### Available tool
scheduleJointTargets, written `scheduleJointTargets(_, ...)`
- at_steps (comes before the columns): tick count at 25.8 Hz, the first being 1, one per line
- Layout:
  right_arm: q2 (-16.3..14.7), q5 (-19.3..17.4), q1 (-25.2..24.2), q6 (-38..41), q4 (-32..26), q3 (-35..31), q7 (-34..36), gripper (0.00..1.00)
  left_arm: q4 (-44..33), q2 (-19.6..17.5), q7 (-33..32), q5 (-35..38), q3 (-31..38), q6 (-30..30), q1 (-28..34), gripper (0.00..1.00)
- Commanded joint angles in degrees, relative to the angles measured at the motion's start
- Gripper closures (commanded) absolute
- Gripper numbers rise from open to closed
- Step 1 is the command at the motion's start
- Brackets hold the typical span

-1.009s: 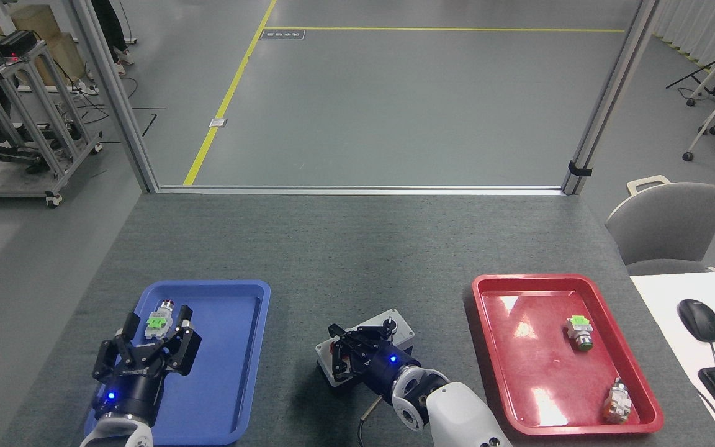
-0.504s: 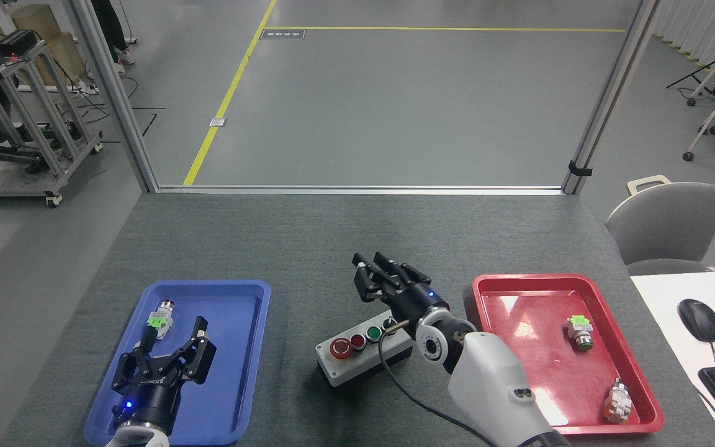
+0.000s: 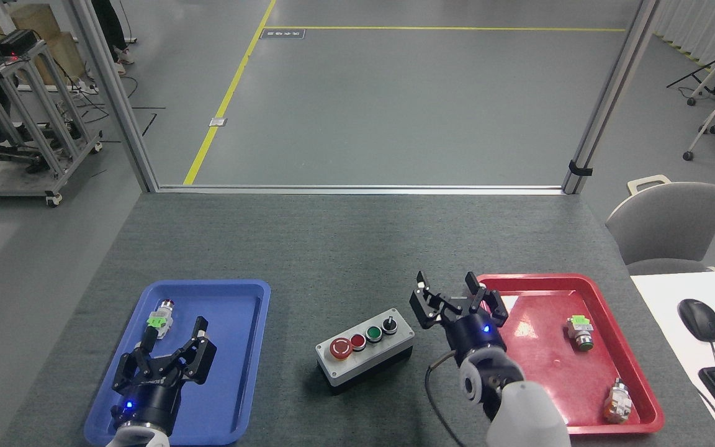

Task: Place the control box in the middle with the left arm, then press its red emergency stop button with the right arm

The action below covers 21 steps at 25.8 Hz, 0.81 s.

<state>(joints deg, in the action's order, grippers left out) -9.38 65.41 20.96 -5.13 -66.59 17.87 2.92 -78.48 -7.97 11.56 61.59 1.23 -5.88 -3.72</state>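
Observation:
The control box (image 3: 365, 349) lies on the dark-grey tabletop, in the middle (image 3: 345, 267) between the two trays, with its grey top plate facing up. At the box's left end is the red emergency stop button (image 3: 339, 348); a small red button, a green button and a black knob follow to the right. My right gripper (image 3: 452, 295) stands open just right of the box, at the red tray's left rim, touching nothing. My left gripper (image 3: 174, 338) is open over the blue tray (image 3: 236, 347), with nothing between its fingers.
A green-tagged push-button part (image 3: 159, 320) lies in the blue tray just beyond my left gripper. The red tray (image 3: 581, 285) holds two loose push-button parts (image 3: 580, 331) (image 3: 619, 400). A white desk with a mouse (image 3: 699, 319) and keyboard stands at the right.
My right gripper came off the control box, rose, and swung right to the red tray's edge, uncovering the buttons. My left gripper drew back a little toward me.

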Motion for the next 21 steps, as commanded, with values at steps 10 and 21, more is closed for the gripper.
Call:
scheduleJointTargets(10, 2.61, 8.07, -8.74, -3.23, -8.47, -6.88, 11.32, 0.00, 0.00, 0.06, 0.04, 0.02, 0.00, -0.01, -0.06, 0.01)
scheduleJointTargets(21, 2.00, 6.66, -11.20, 6.53, -8.20, -15.85, 11.41, 0.00, 0.00, -0.03, 0.04, 0.02, 0.00, -0.01, 0.03, 0.01)
